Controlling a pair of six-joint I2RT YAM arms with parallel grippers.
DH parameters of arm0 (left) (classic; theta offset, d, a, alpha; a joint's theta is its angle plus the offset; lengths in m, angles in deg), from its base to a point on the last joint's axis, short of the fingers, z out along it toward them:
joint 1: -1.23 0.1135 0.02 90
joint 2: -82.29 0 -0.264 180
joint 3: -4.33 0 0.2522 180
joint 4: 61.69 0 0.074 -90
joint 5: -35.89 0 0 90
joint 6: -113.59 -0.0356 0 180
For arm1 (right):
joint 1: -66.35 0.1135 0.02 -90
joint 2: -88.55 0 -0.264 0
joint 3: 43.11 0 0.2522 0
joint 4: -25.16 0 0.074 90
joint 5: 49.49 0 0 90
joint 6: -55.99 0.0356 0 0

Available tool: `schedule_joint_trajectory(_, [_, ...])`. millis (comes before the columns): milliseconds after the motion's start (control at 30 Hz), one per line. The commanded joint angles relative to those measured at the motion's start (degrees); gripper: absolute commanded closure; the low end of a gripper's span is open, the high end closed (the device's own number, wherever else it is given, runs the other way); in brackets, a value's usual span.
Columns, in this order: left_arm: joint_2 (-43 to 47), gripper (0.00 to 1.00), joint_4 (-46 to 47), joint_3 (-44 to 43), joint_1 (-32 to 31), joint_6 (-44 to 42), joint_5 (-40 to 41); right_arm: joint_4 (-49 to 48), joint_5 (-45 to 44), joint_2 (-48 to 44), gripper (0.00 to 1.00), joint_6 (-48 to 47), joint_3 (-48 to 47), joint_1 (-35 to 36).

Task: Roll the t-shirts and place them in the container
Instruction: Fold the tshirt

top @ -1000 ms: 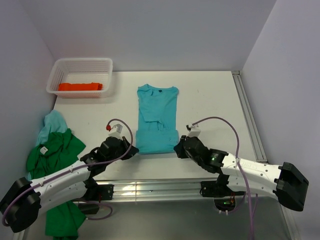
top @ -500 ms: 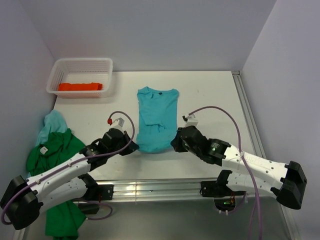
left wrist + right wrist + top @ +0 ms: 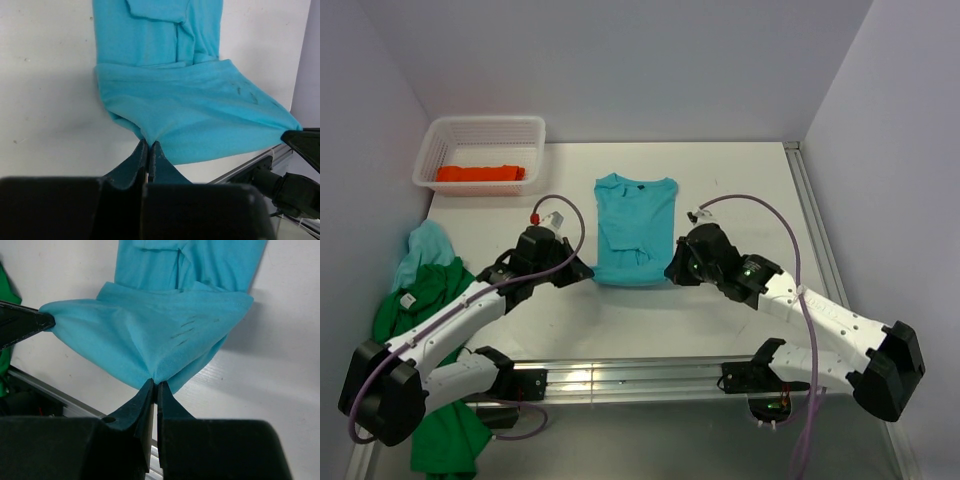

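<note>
The turquoise t-shirt [image 3: 635, 225] lies on the white table, folded into a narrow strip, collar at the far end. Its near hem is lifted and folded over toward the collar. My left gripper [image 3: 584, 272] is shut on the hem's left corner [image 3: 148, 137]. My right gripper [image 3: 672, 271] is shut on the hem's right corner [image 3: 157, 377]. The lifted cloth [image 3: 200, 110] hangs taut between the two grippers above the shirt's body. The orange t-shirt [image 3: 480, 173] lies in the basket. The dark green t-shirt [image 3: 425, 305] and the pale blue t-shirt [image 3: 422, 245] lie heaped at the table's left edge.
A white mesh basket [image 3: 485, 130] stands at the far left corner. A metal rail [image 3: 620, 375] runs along the near table edge, another [image 3: 815, 225] along the right side. Grey walls close in at the left, back and right.
Both grippers have moved away from me along the table, carrying the turquoise shirt's near hem up and over toward the collar. The visible shirt is shorter now.
</note>
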Motion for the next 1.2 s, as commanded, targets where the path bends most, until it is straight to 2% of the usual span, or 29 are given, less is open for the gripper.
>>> schedule_joint_trajectory(0, [-2.0, 1.00, 0.8, -4.6, 1.2, -3.0, -3.7, -0.6, 5.5, 1.7, 1.00, -2.3, -3.5, -2.9])
schedule_joint_trajectory(600, [-17.4, 1.00, 1.6, -16.4, 4.5, -6.3, -4.1, -2.3, 12.8, 15.1, 1.00, -7.0, -12.1, -15.5])
schedule_joint_trajectory(1167, [-30.8, 1.00, 3.9, -25.9, 6.8, -7.4, -2.6, -3.6, 14.3, 31.7, 1.00, -11.1, -22.9, -20.6])
